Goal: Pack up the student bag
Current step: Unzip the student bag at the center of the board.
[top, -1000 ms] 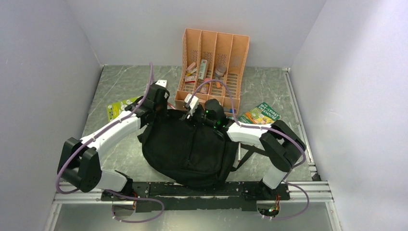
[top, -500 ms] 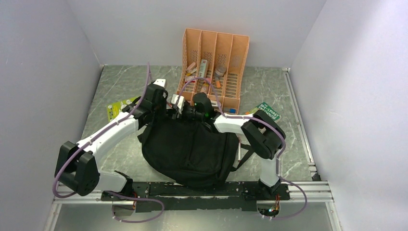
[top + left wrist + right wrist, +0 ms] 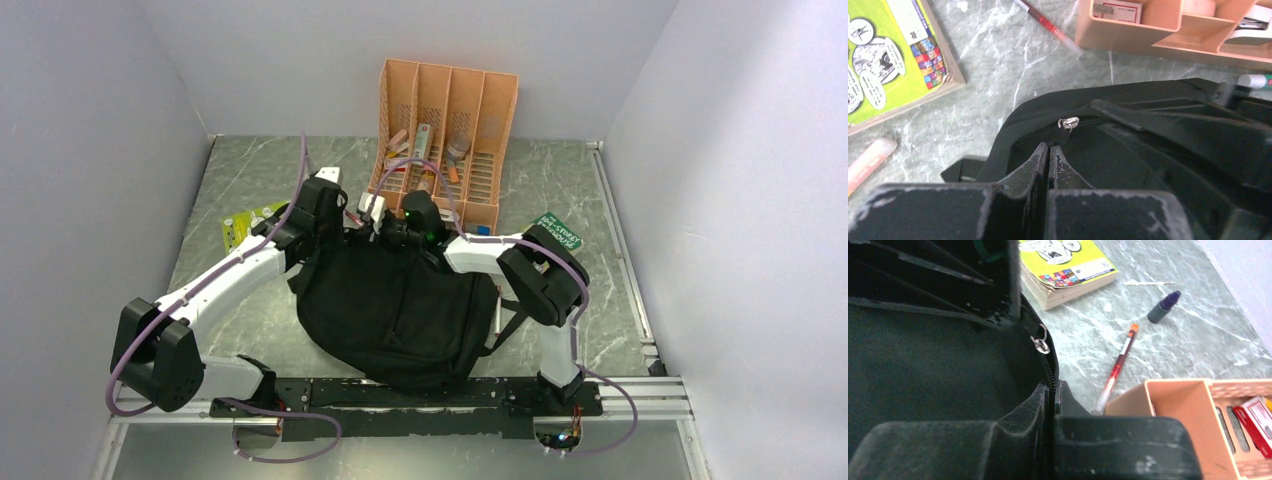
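The student bag (image 3: 390,310), a large black backpack, lies flat in the middle of the table with its top toward the far side. My left gripper (image 3: 348,228) sits at the bag's top left corner. In the left wrist view its fingertips (image 3: 1049,146) are shut on the black tab hanging from the silver zipper pull (image 3: 1068,123). My right gripper (image 3: 378,226) is close beside it, facing it. In the right wrist view it (image 3: 1053,384) is shut on the bag's zipper edge, just below the silver slider (image 3: 1040,345).
An orange file organiser (image 3: 445,140) holding small items stands just behind the bag. A green book (image 3: 245,225) lies at the left and another (image 3: 555,232) at the right. A red pen (image 3: 1118,367) and a dark cap (image 3: 1163,309) lie on the marble top.
My right arm swung left along the bag's top to meet the left gripper, and its jaws closed on the zipper edge. The left gripper stayed shut in place.
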`<state>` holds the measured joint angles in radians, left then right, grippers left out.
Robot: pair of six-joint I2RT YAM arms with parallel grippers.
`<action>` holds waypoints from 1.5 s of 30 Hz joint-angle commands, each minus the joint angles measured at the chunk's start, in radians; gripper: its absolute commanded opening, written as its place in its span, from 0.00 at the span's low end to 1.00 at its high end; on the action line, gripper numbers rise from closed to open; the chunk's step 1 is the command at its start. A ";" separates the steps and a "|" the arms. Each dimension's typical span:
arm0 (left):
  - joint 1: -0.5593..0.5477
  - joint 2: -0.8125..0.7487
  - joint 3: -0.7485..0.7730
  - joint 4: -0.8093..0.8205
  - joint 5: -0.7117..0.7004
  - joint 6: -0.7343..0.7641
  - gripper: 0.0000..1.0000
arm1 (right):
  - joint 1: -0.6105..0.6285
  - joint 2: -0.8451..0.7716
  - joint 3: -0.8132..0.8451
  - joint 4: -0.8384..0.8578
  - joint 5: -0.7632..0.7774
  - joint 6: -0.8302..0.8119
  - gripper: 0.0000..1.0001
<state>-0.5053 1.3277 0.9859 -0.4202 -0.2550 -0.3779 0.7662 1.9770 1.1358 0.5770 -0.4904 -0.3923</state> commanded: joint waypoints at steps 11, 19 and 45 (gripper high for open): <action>0.010 0.015 0.207 -0.276 -0.145 -0.075 0.05 | -0.017 -0.322 -0.114 0.033 0.400 0.136 0.00; 0.015 0.019 0.338 -0.330 -0.121 -0.066 0.05 | -0.016 -0.500 -0.143 0.012 0.669 0.241 0.00; 0.059 -0.049 0.269 -0.284 -0.081 -0.058 0.05 | -0.016 -0.850 -0.392 -0.051 1.020 0.713 0.00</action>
<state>-0.4805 1.3266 1.2900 -0.7074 -0.3378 -0.4530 0.7704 1.1736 0.7609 0.4156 0.4892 0.3103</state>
